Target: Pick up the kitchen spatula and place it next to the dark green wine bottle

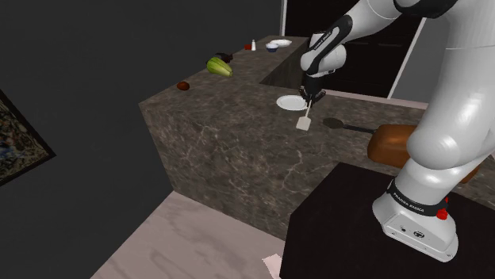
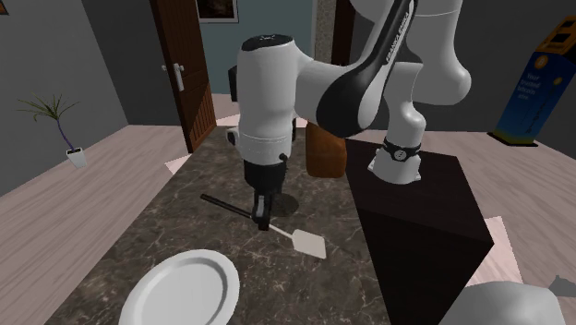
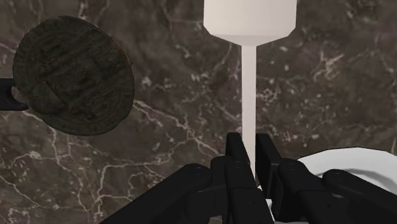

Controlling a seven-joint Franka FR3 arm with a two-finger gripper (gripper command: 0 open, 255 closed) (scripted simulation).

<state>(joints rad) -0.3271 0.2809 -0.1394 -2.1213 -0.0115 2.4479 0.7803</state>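
A white spatula with a thin handle and a flat square blade is clasped by its handle in my black gripper, which is shut on it. Seen from the second exterior view, the gripper points down at the dark marble counter and the spatula slants away from it, blade low by the countertop. In the wrist view the fingers pinch the spatula handle, which runs straight out to the blade. A green bottle-like thing lies at the counter's far end, well away from the gripper.
A white plate lies just beside the gripper. A dark round frying pan with a black handle lies on the other side. A brown loaf-like block sits near the stand. Small dishes and a blue bowl stand far off.
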